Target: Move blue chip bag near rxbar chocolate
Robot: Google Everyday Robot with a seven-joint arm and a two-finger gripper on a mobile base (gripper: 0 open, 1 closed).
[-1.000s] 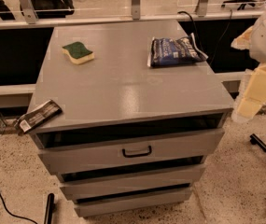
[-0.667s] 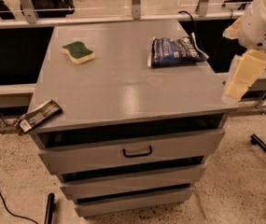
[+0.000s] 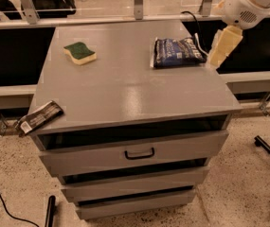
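The blue chip bag (image 3: 177, 52) lies flat at the back right of the grey cabinet top (image 3: 130, 86). The rxbar chocolate (image 3: 39, 117), a dark bar with a white label end, lies at the front left corner, partly overhanging the edge. My gripper (image 3: 223, 45) hangs from the white arm at the top right, just right of the bag and above the cabinet's right edge. It does not touch the bag.
A green-topped yellow sponge (image 3: 80, 53) sits at the back left of the top. The cabinet has drawers with a handle (image 3: 139, 153) below. A railing and dark shelving stand behind. Black stand legs (image 3: 269, 150) are on the floor at right.
My arm and gripper have moved back and to the left, from beside the cabinet's right front corner to just right of the chip bag. The objects have not moved.
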